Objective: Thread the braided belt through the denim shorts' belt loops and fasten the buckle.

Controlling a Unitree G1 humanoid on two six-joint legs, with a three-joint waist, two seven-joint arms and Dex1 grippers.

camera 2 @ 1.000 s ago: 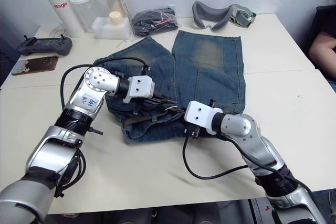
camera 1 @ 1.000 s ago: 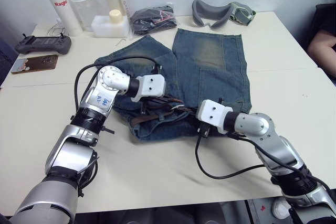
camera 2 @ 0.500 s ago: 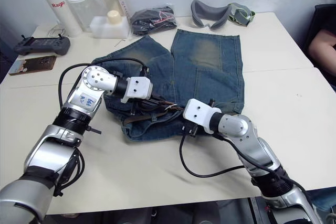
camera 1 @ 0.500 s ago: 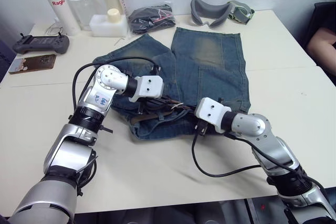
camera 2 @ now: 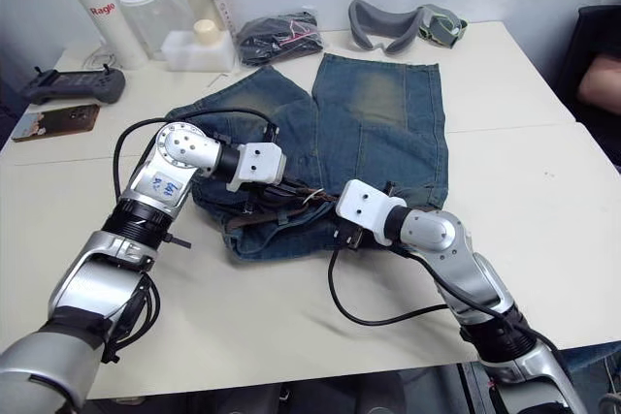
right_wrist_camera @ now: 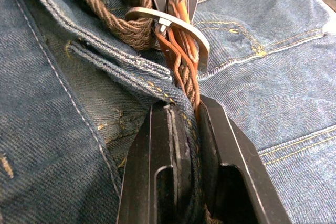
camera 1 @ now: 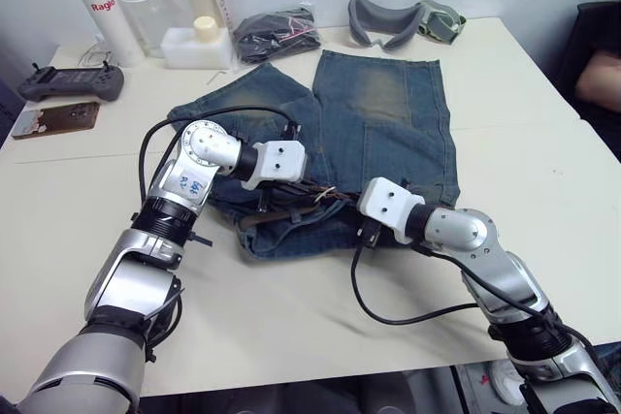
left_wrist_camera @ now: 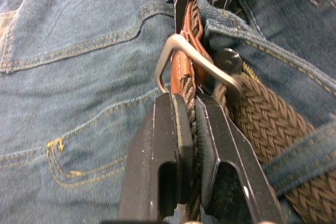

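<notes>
The denim shorts lie flat on the table, waistband towards me. The braided belt runs along the waistband, and one belt loop crosses the brown weave. The silver buckle stands on edge over the strap, between the two grippers. My left gripper is shut on the braided strap just behind the buckle. Facing it, my right gripper is shut on the belt where the tan leather comes out of the buckle. In the eye views the two grippers meet at the waistband.
Several bottles and a white box stand at the back left. A black bundle and grey goggles lie behind the shorts. A controller and phone are far left. A person's arm shows at right.
The camera has shifted a little. Both grippers stay shut on the belt at the buckle, and the right one has edged slightly closer to the left.
</notes>
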